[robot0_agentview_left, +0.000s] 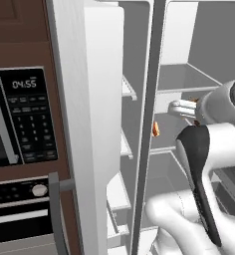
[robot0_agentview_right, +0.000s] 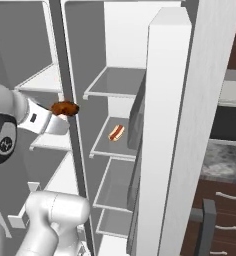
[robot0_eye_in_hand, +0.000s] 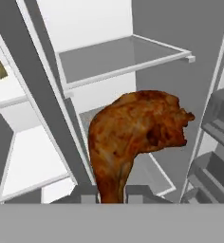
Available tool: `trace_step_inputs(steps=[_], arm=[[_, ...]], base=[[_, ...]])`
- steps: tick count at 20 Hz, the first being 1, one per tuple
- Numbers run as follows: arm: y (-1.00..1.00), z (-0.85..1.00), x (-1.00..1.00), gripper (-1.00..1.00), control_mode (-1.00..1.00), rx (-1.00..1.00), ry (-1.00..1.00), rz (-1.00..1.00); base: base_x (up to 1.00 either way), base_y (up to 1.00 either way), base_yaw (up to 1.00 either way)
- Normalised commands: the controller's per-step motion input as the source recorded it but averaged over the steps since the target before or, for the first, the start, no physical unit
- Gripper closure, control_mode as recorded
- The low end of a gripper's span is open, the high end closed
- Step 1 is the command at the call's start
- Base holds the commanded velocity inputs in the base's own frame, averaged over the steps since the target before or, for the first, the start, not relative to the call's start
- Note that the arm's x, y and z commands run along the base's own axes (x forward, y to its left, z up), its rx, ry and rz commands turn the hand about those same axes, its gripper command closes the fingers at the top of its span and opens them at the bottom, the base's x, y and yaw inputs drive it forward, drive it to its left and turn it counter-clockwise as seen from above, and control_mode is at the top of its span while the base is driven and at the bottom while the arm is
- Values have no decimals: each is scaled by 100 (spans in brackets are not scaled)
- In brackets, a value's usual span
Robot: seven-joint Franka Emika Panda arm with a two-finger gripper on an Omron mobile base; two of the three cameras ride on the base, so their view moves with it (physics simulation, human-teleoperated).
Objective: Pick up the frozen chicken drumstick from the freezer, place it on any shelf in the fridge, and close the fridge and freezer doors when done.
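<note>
My gripper (robot0_eye_in_hand: 111, 195) is shut on the frozen chicken drumstick (robot0_eye_in_hand: 135, 135), an orange-brown lump gripped by its thin end, knobby end up. In the right base view the drumstick (robot0_agentview_right: 65, 107) hangs at my gripper (robot0_agentview_right: 56, 119), just in front of the grey divider (robot0_agentview_right: 72, 100) between freezer (robot0_agentview_right: 42, 82) and fridge (robot0_agentview_right: 120, 45). Beyond it lie pale fridge shelves (robot0_eye_in_hand: 123, 57), the nearest one (robot0_agentview_right: 112, 82) bare. The freezer door (robot0_agentview_left: 97, 99) and fridge door (robot0_agentview_right: 165, 150) both stand open. My gripper (robot0_agentview_left: 176, 108) is at mid height.
An orange item with a pale band (robot0_agentview_right: 116, 132) lies on a middle fridge shelf. Grey door bins (robot0_eye_in_hand: 218, 128) line the fridge door at right. A black microwave (robot0_agentview_left: 20, 119) sits left of the unit. A stone counter (robot0_agentview_right: 225, 157) lies to the right.
</note>
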Motion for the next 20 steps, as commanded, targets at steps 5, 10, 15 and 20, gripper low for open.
trace_step_inputs(steps=[5,10,15,20], arm=[[-100,62,77,100,-100,-9,-4,-22],[-86,7,100,100,-100,-1,-1,-1],[-53,-12,99,100,-100,0,7,13],[-14,-3,99,100,-100,0,12,10]], base=[[0,0,0],[0,0,0],[0,0,0],[0,0,0]])
